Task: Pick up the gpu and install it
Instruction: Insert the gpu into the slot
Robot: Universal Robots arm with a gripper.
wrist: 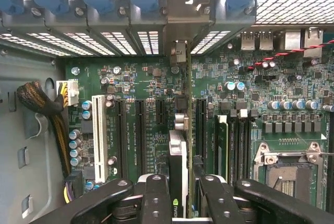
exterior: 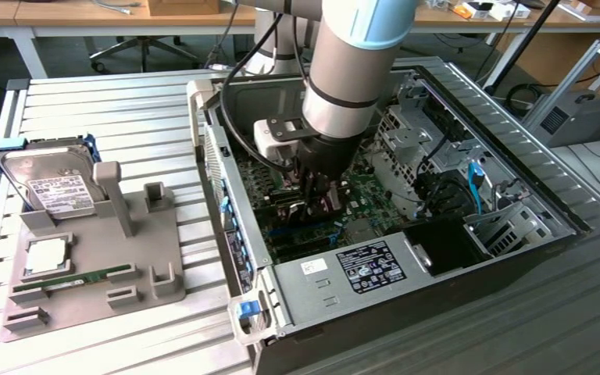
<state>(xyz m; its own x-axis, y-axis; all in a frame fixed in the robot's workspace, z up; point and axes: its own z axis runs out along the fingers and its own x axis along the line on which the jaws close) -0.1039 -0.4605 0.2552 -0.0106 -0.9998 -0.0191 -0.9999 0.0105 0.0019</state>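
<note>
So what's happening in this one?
A robot arm is reaching down into an open computer case. Its gripper has its fingers closed on the gpu, held edge-on just above the green motherboard and lined up with the dark expansion slots. Whether the card is already seated cannot be told. In the exterior view, a grey holder beside the case carries a hard drive and a memory stick.

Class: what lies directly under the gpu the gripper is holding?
Under the gpu, clamped edge-on in the gripper, lies the green motherboard with its long slots. The card covers whatever sits directly beneath it.
</note>
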